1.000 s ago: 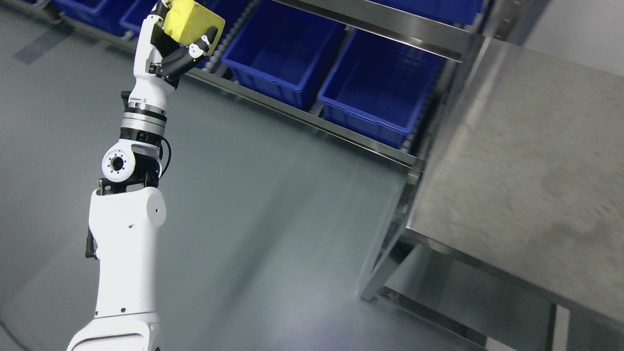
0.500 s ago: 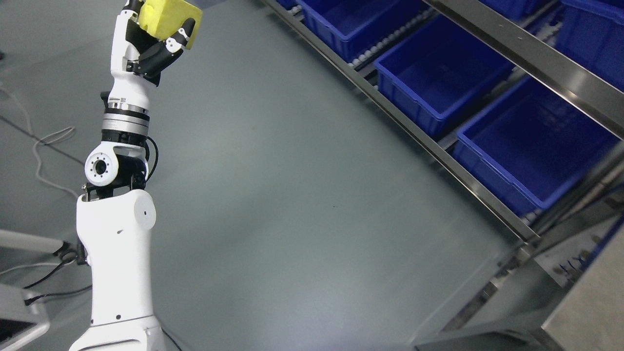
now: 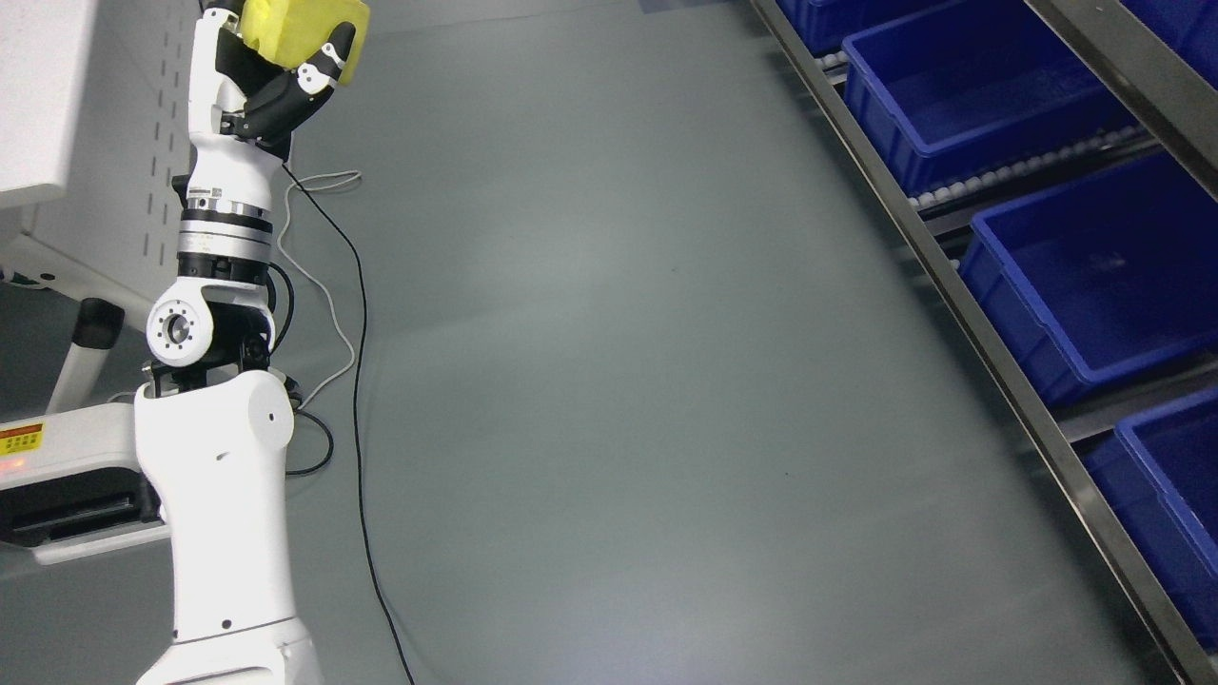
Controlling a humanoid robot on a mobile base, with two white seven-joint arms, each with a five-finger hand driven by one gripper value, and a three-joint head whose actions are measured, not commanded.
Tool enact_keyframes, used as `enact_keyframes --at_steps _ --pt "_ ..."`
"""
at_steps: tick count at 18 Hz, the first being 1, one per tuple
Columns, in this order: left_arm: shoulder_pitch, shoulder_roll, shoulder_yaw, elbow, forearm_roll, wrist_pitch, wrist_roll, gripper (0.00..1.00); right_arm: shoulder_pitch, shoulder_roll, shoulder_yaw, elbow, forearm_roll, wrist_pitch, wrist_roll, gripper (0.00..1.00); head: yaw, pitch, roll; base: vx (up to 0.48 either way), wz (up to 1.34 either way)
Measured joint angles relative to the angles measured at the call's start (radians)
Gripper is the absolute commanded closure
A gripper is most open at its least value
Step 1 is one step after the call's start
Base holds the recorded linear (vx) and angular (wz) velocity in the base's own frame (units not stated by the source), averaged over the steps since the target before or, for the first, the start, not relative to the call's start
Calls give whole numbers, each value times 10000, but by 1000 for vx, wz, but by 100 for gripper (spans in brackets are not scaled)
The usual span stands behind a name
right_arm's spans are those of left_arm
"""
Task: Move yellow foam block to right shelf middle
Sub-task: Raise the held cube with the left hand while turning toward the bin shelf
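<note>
The whole view has swung left since the earlier pictures: the steel surface is out of frame, the rack of blue bins (image 3: 1066, 276) now runs down the right edge, and a white cabinet (image 3: 57, 105) and floor cables (image 3: 357, 314) show at left. The left hand (image 3: 262, 81), raised far left, still has its fingers (image 3: 319, 71) curled around the yellow foam block (image 3: 295, 29).

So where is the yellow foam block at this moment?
In the head view it is at the top left, the yellow foam block gripped in the raised left hand, above the grey floor, far from the blue bins.
</note>
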Motion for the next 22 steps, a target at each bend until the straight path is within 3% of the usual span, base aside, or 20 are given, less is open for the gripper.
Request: enact_keyframes --at_steps 9,22 --pt "419 -7 1 -230 1 5 -164 46 1 0 0 0 0 0 0 0 0 0 0 253 10" --pt "940 -13 -122 -540 2 35 -199 46 0 0 0 0 0 0 0 0 0 0 0 459 -324"
